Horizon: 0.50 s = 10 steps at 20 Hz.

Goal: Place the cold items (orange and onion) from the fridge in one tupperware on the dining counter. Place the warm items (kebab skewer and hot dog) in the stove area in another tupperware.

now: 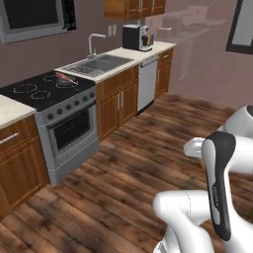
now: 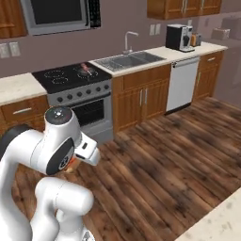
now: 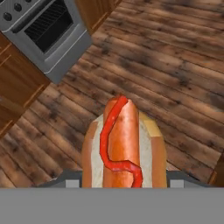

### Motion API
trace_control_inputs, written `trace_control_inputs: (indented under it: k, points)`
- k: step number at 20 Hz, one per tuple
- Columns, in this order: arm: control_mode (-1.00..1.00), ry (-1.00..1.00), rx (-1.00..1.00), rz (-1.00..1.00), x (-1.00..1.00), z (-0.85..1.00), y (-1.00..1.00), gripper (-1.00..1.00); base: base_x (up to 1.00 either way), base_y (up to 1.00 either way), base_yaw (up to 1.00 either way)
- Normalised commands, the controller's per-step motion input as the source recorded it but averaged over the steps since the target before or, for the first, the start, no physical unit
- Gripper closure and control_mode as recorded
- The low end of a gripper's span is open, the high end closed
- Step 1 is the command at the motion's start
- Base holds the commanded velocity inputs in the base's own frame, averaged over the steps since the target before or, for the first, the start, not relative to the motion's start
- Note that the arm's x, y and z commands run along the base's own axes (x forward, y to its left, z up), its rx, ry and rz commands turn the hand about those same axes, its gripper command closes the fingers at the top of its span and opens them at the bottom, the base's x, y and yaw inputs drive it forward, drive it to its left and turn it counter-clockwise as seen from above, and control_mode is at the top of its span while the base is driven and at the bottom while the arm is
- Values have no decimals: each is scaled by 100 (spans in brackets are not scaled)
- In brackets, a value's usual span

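A hot dog [image 3: 124, 144] in a bun, with a red ketchup squiggle along the sausage, fills the lower middle of the hand view. My gripper [image 3: 124, 181] is shut on it, held above the wooden floor. In the right base view a small orange bit of the hot dog [image 2: 71, 164] peeks out under the white hand. The kebab skewer [image 1: 64, 77] lies on the black stovetop [image 1: 37, 89], and it also shows as a small reddish thing on the kebab skewer's burner [image 2: 84, 69] from the right side.
The oven front [image 3: 48, 30] and wooden cabinets [image 1: 116, 101] line the left wall, with a sink [image 1: 96, 65], dishwasher [image 1: 147, 81] and coffee machine [image 1: 136, 37] further along. Wooden floor [image 1: 123, 168] spreads between. A pale counter corner [image 2: 216, 221] sits at the near right.
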Motion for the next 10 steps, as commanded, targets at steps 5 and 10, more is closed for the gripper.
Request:
trace_control_inputs:
  k: [5, 10]
  points:
    - [100, 0, 0, 0, 0, 0, 0, 100, -78, -6, -43]
    - [100, 0, 0, 0, 0, 0, 0, 100, -86, 8, -49]
